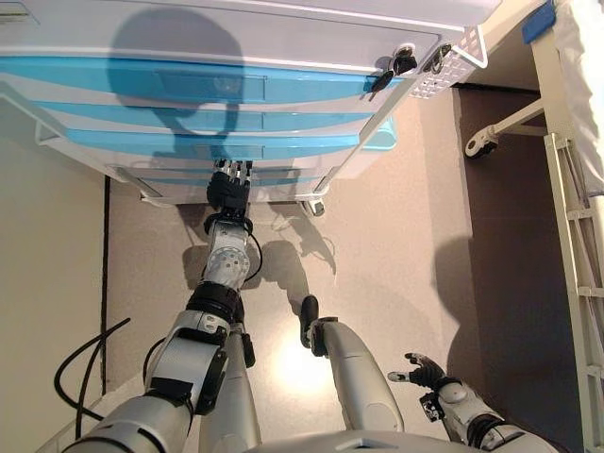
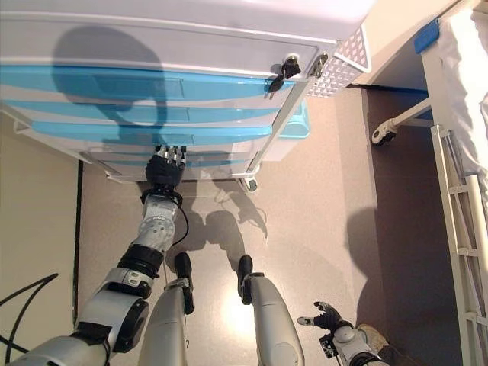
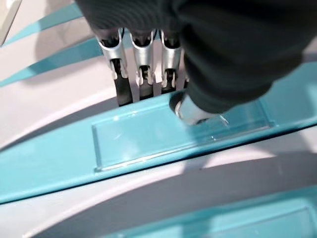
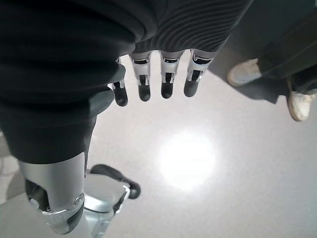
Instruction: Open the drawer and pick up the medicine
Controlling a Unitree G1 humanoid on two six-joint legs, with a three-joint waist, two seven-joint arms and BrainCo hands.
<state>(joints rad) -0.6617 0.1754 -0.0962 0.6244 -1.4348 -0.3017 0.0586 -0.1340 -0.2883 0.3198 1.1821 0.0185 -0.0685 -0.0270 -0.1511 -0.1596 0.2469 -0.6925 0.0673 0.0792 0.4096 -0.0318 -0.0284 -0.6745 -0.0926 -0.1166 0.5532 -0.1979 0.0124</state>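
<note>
A white cabinet [image 1: 236, 38] with blue drawer fronts was seen from above, standing on a pale speckled floor [image 1: 377, 255]. Keys [image 1: 396, 66] hung from a lock at the cabinet's upper right corner, beside a white perforated basket [image 1: 453, 61] fixed to its side.

The left robot hand [image 1: 229, 189] was stretched out to one of the lower drawers [image 3: 148, 144]. In the left wrist view its fingers [image 3: 143, 74] were held straight and close together, their dark tips tucked behind the upper edge of the blue front, just above the clear handle plate [image 3: 163, 134] — the thumb rested on that plate. Whether the fingers were hooked over the edge could not be told, since the tips were hidden. The drawers were seen shut or nearly so, and no medicine was visible in any view.

The right robot hand [image 1: 422, 370] hung low at the robot's side, well apart from the cabinet, with its fingers fully open and nothing in it. A person's light shoes [image 4: 242, 74] were seen on the floor beyond it — in the right wrist view, and one partly in the right eye view. A white bed frame [image 1: 576, 217] on castors stood at the right edge.
</note>
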